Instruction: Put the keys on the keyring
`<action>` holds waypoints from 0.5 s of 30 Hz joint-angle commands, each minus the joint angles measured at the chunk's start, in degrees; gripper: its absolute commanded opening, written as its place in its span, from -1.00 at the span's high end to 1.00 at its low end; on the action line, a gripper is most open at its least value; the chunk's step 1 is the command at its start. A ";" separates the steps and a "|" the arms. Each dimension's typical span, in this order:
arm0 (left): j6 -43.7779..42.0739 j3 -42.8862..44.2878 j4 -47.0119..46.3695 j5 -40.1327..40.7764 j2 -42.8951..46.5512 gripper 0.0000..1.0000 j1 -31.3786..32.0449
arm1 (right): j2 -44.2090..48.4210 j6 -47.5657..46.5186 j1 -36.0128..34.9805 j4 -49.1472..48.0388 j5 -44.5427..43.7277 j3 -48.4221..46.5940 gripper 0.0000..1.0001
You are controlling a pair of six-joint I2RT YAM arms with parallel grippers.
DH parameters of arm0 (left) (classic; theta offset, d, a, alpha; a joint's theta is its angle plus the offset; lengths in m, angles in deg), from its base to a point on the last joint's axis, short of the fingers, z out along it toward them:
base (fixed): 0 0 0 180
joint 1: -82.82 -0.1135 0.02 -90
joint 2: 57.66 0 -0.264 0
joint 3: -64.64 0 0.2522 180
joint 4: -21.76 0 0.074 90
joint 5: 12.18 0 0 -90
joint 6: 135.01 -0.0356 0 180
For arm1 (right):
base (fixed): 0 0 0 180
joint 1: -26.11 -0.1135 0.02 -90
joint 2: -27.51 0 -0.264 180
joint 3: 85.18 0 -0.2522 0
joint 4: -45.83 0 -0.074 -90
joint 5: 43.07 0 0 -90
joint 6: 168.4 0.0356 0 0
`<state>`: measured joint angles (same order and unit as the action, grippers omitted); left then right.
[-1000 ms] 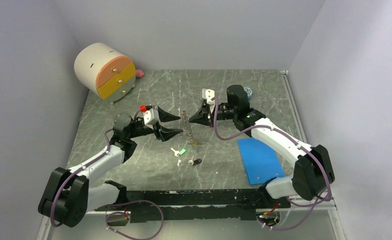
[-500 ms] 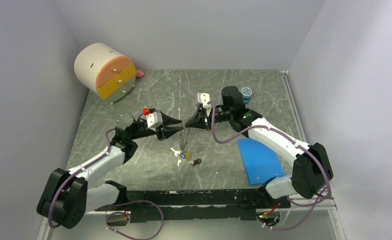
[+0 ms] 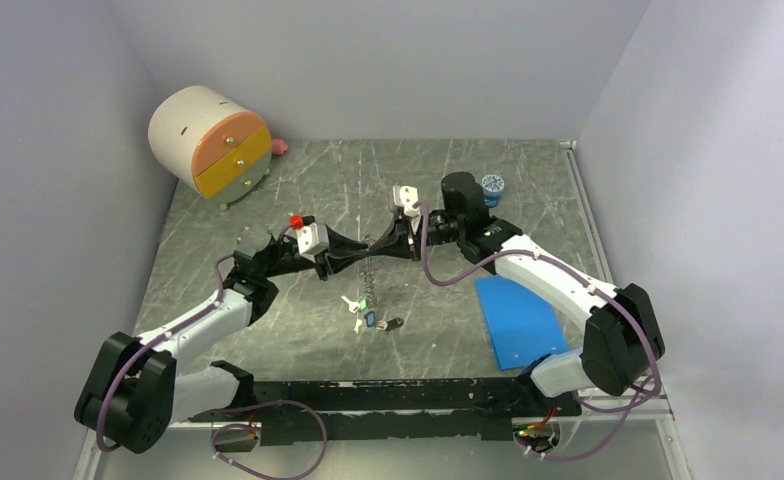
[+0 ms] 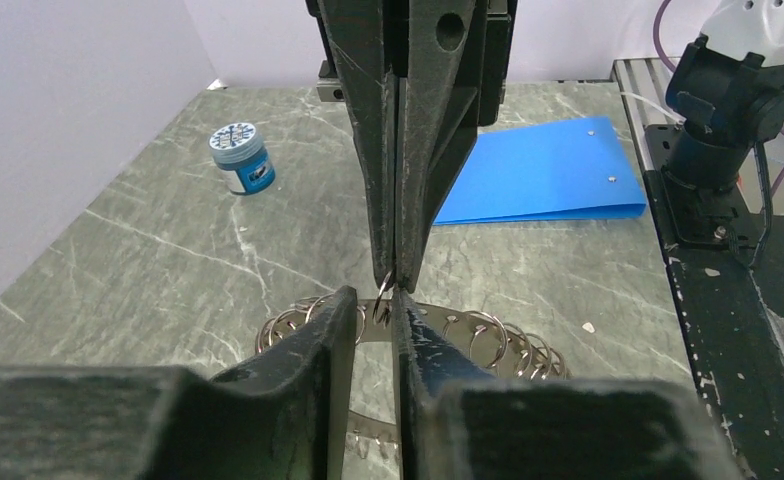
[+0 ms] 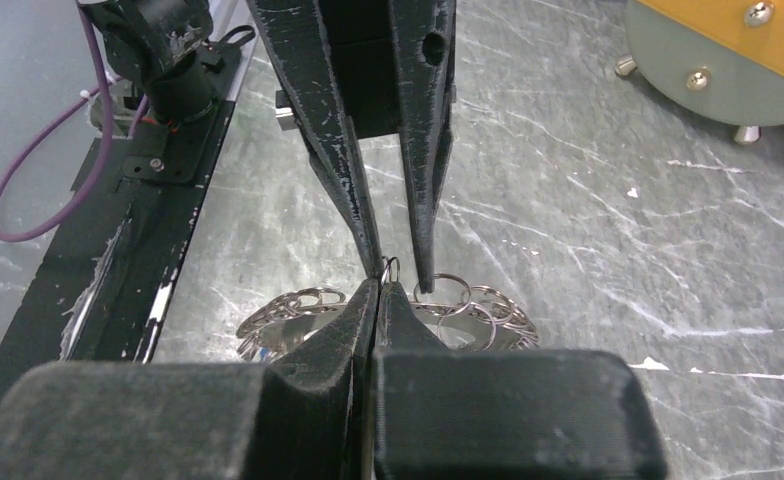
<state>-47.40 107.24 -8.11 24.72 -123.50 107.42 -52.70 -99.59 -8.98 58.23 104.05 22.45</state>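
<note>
Nearest the arm bases, the keys (image 3: 368,312) are seen on the table (image 3: 268,330), apparently not yet threaded. Just above and beyond them, the keyring (image 3: 369,272) is held hanging by a small loop at its top, on which the right gripper (image 5: 377,290) is clamped tight. The left gripper (image 4: 374,312) is set tip to tip against it, its jaws narrowed to a slit around that same loop, with nothing pinched yet. The second grip is best taken just beside the first, so that the hoop is not twisted. A blue jar (image 3: 492,187) is seen farther back.
</note>
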 commanded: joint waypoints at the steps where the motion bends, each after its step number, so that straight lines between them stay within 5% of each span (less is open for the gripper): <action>1: -1.64 2.04 -0.01 -1.02 -0.42 0.65 0.62 | -0.10 -0.03 -0.37 -2.38 1.14 -3.68 1.00; 3: -2.66 2.54 2.04 -1.13 -0.55 0.93 0.60 | -0.30 0.27 -0.40 -1.97 0.58 -4.02 1.00; 6: -3.10 2.23 3.23 -0.43 -0.19 0.95 0.60 | -0.39 0.91 -0.33 -1.13 -1.99 -4.64 1.00; 7: -2.76 2.02 2.76 -0.07 0.02 0.95 0.62 | -0.20 1.31 -0.38 -1.17 -3.11 -4.68 0.86; 10: -0.95 1.02 1.27 1.24 0.60 0.95 0.60 | 1.12 4.26 -0.23 -3.64 -7.58 -3.34 -0.01; 15: 4.39 0.00 -2.92 1.65 0.29 0.95 -0.48 | 5.24 12.66 1.98 -14.11 -11.20 2.18 -0.86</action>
<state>-47.84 107.66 -5.38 25.81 -123.63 107.75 -52.28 -94.04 -8.83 55.41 96.82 21.97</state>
